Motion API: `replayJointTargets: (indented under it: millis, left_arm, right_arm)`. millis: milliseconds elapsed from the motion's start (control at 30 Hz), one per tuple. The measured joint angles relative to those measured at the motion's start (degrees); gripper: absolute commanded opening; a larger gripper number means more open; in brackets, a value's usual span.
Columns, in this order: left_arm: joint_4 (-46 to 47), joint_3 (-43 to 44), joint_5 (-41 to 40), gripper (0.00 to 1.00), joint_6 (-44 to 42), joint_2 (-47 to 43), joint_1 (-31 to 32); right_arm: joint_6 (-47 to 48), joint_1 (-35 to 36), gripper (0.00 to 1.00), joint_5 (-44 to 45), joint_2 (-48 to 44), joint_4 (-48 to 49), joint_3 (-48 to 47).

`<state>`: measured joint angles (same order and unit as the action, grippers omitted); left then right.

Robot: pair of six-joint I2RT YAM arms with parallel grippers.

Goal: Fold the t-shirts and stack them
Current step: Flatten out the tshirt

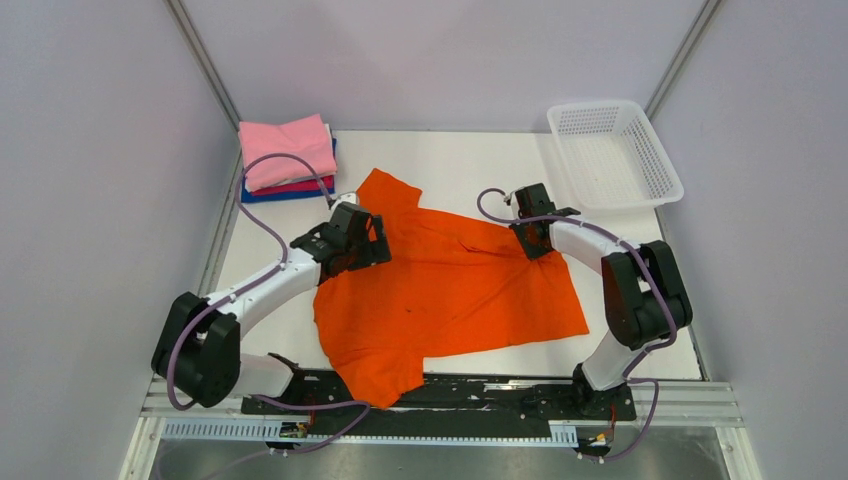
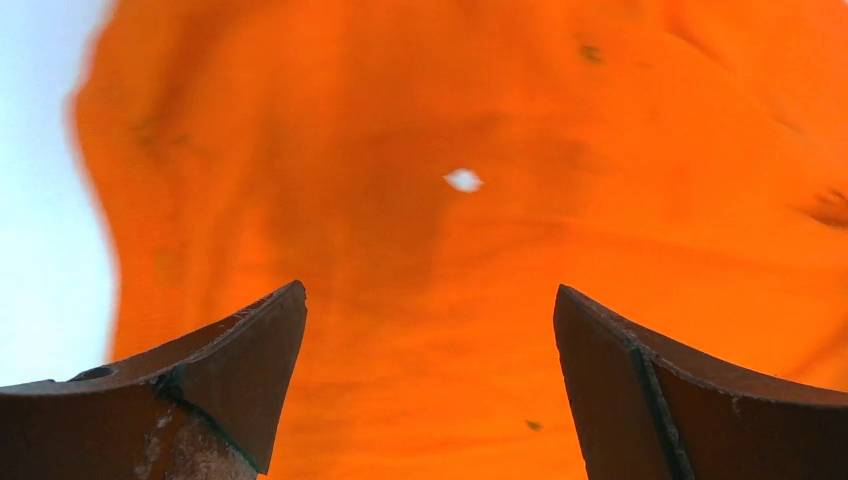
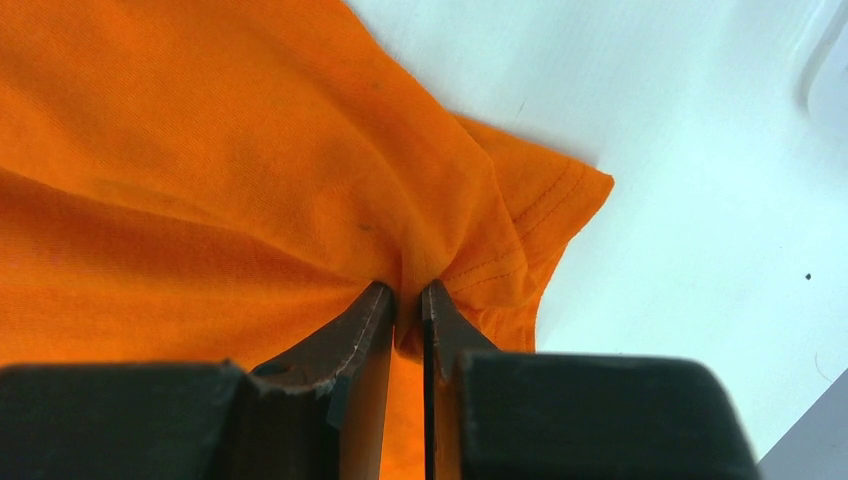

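Orange t-shirt [image 1: 460,290] edge in R gripper [image 3: 408,296]

Spread shirt [image 1: 450,290] lies centrally, folded stack [image 1: 287,152] behind-left, basket [image 1: 612,160] behind-right.

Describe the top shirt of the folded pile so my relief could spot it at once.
Start at the white table and look to its far left corner, where a folded pile sits. The pink t-shirt is its top layer. It is pale pink, unlike the magenta shirt and blue shirt beneath it and the orange t-shirt spread mid-table.
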<state>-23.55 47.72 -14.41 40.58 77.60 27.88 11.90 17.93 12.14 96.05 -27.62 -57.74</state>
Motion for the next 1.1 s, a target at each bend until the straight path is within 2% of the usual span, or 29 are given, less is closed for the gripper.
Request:
replayJointTargets:
  millis: [133,267,467,733,900,1100]
  left_arm:
    - [4.74,-1.42,6.19,1.00,0.52,-0.02,2.45]
    - [6.69,-4.85,10.14,1.00,1.60,5.42,2.54]
    - [8.11,-3.26,8.72,1.00,2.54,9.01,2.38]
    - [7.10,-0.50,11.13,1.00,5.86,11.87,-2.45]
    - [5.05,1.95,11.41,1.00,5.99,13.81,-2.99]
    - [4.22,3.26,12.31,1.00,5.75,14.88,-3.91]
  right_arm:
    - [0.35,0.00,0.16,-0.02,0.24,-0.02,0.00]
    - [0.52,-0.13,0.18,0.04,0.24,-0.02,0.00]
    - [0.74,-0.96,0.26,0.13,0.24,0.00,0.00]
    - [0.72,-3.69,0.27,-0.09,0.15,0.00,0.22]
    - [0.85,-4.42,0.32,-0.13,-0.28,-0.39,0.74]
    - [0.98,-5.38,0.32,-0.28,-1.09,-1.68,0.81]
